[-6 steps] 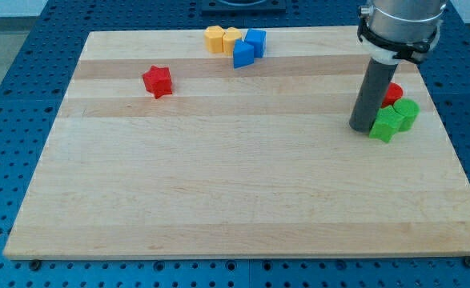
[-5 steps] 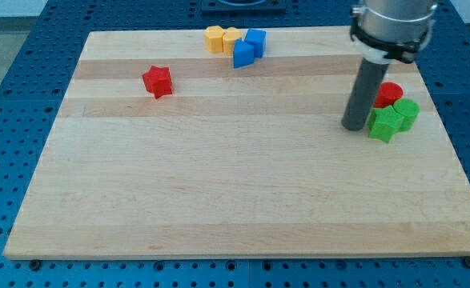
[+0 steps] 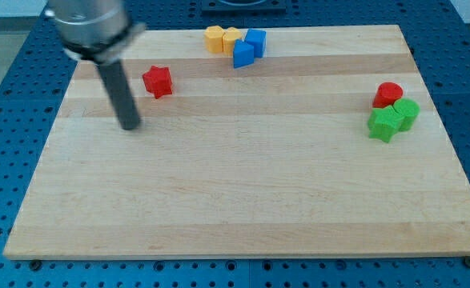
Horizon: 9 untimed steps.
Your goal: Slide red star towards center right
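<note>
The red star [image 3: 158, 81] lies on the wooden board [image 3: 243, 184] at the upper left. My tip [image 3: 130, 126] rests on the board below and a little to the left of the red star, apart from it. The rod rises from the tip toward the view's top left.
Two yellow blocks [image 3: 221, 38] and two blue blocks [image 3: 249, 47] cluster at the top middle. A red cylinder [image 3: 388, 94] and two green blocks [image 3: 394, 119] sit together at the right edge.
My tip has moved from beside the green blocks at the right across the board to the left, ending just below-left of the red star. No block has moved.
</note>
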{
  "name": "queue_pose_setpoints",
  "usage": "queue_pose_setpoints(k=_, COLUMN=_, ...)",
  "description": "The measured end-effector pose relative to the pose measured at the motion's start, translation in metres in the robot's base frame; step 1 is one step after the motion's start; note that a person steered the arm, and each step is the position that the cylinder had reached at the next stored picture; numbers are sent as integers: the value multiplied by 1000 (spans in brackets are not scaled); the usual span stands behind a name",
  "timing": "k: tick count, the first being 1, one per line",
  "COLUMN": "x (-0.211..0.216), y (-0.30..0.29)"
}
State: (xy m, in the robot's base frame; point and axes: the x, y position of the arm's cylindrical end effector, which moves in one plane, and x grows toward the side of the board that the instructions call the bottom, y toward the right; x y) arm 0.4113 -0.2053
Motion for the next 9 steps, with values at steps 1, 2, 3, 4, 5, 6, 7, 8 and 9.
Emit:
queue_pose_setpoints(k=1, x=-44, y=-75)
queue_pose_setpoints(k=2, x=-86, y=-92)
queue_pose_setpoints(k=3, x=-102, y=-68)
queue_pose_setpoints(k=4, x=-102, y=-40)
queue_pose_setpoints(k=5, x=-100, y=-8)
queue_pose_setpoints(k=6, x=-92, y=25)
queue_pose_setpoints(k=7, x=-79, y=59)
queue_pose_setpoints(k=8, x=-70, y=90)
queue_pose_setpoints(k=9, x=-54, y=112)
